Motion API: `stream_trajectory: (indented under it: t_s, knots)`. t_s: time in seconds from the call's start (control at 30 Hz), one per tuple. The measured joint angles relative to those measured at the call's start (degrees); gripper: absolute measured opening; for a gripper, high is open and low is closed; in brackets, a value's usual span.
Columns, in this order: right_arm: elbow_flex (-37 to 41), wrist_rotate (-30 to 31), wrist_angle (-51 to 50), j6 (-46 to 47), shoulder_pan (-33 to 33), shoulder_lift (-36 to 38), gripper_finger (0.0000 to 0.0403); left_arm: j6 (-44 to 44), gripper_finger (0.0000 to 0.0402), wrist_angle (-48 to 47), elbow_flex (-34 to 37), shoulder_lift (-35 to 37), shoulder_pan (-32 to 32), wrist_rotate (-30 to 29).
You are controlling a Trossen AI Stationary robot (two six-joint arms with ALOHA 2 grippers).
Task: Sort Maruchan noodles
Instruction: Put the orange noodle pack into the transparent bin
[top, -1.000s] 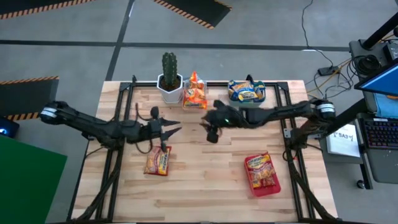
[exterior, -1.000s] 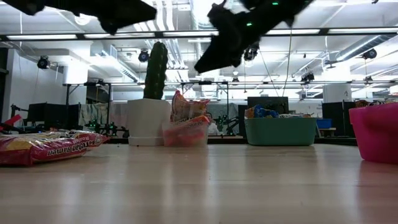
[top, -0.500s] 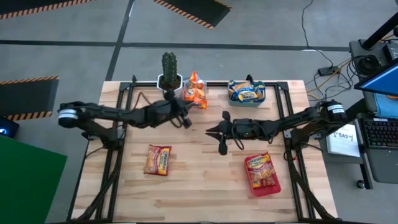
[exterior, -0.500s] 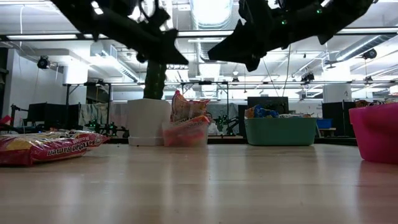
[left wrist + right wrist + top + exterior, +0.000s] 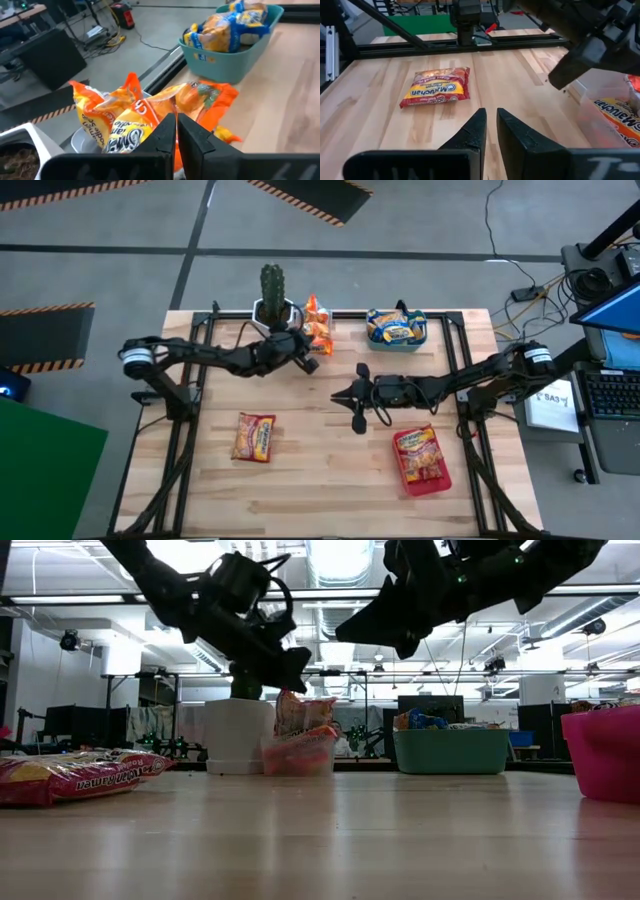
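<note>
Two slim black jointed arms; grey-white shoulder collars; black wedge-shaped fingers (image 5: 470,132).

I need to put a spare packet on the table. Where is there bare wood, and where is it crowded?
Free: the front strip between the loose red packet and the pink bin, and the front left corner. Crowded: the back edge, where the cactus pot, the orange packets and the teal bin stand, with the left end effector beside the orange packets.

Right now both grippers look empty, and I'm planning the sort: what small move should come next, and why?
Probably swing the right gripper, shut and empty above the table, toward the lone red packet and open it. The left gripper, also shut, sits by the orange packets.
</note>
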State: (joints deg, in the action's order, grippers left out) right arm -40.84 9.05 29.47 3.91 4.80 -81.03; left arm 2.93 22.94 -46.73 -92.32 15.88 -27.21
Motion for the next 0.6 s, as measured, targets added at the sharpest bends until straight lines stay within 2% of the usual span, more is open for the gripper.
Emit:
stream_trajectory:
  t_s: [0.6]
  knots:
    - [0.3,0.0,-0.2,0.0,0.9,0.0,0.0034,-9.5,0.0,-4.1,1.2,-2.1,0.1,-0.2]
